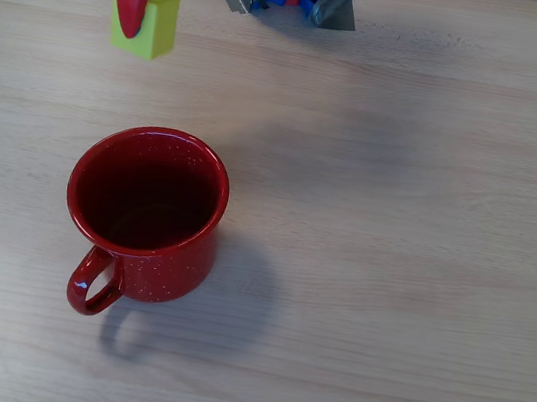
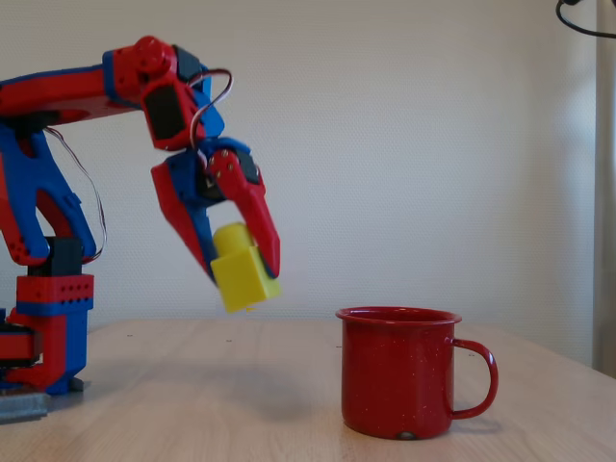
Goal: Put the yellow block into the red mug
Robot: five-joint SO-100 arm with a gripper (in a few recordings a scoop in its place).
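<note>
One step done: hand (image 2: 241, 269) clamped on block (image 2: 243, 276), lifted off bench (image 2: 241, 404). Remaining: carry to mug (image 1: 145, 213), left of centre overhead, and release.

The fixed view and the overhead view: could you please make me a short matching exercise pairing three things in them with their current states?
Things:
1. yellow block
2. red mug
3. tool

States:
A. standing upright on the table, nothing visible inside
B. shut on a brick, raised above the tabletop
C. held tilted in the air, short of the cup

Pairs: 1-C, 2-A, 3-B
</note>
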